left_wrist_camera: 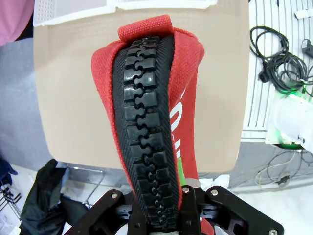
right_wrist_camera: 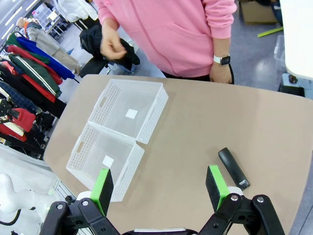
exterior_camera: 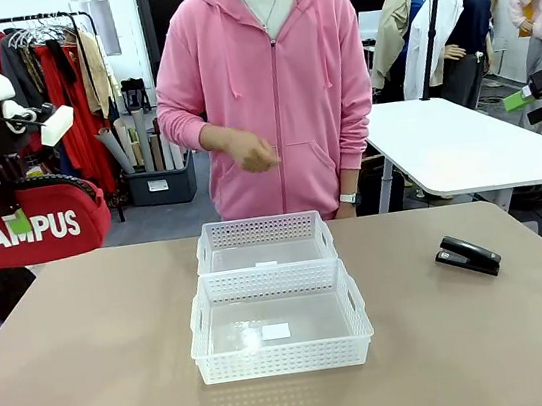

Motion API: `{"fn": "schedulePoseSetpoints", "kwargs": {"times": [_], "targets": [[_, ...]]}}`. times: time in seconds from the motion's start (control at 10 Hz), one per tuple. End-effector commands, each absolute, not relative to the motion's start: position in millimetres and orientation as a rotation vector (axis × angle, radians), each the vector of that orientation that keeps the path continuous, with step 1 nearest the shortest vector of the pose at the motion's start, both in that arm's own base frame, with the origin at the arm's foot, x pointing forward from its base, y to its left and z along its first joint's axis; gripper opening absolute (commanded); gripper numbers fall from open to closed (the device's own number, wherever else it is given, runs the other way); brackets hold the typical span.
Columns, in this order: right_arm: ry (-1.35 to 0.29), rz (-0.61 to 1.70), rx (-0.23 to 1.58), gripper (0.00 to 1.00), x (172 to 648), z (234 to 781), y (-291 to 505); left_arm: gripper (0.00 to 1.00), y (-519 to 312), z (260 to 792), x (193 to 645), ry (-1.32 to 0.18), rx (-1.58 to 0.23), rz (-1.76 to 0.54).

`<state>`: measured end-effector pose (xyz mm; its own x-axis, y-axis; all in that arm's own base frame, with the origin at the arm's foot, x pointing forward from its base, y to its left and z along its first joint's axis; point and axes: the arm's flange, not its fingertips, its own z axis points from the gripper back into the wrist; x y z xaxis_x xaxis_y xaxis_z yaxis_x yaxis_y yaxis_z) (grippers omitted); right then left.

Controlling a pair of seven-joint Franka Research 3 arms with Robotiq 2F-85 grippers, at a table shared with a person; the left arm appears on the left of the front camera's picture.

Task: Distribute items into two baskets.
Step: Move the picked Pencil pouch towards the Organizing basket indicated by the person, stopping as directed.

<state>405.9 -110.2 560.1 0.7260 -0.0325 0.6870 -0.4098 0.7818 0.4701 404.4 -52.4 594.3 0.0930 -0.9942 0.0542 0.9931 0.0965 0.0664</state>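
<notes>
Hanging aloft at the table's left side, the red pouch [exterior_camera: 38, 232] is pinched along its zip by the left gripper [exterior_camera: 16, 216], jaws clamped tight on the fabric; the near basket [exterior_camera: 283, 359] and far basket [exterior_camera: 260, 231] sit touching at mid-table, neither holding an item. Right gripper [right_wrist_camera: 161, 188] hovers spread wide, gripping nothing, above the stapler [right_wrist_camera: 233, 168], which lies well right of the baskets. Risk: a soft pouch on a narrow pinch may swing, snag a basket rim or slip loose in transit.

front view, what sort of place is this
Probably a robot test space in a garment workshop: a full clothes rack behind the table, and loose cables on the floor.
</notes>
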Motion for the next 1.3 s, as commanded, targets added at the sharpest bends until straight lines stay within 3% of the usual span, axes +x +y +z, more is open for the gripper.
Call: {"fn": "schedulePoseSetpoints", "kwargs": {"times": [0.0,1.2], "targets": [[-0.749,0.23,0.667,1.0,407.1,561.0,-110.1,0.0,-52.1,595.0,403.6,-0.097,0.017,-1.475],[-0.749,0.23,0.667,1.0,407.1,561.0,-110.1,0.0,-52.1,595.0,403.6,-0.097,0.017,-1.475]]}}
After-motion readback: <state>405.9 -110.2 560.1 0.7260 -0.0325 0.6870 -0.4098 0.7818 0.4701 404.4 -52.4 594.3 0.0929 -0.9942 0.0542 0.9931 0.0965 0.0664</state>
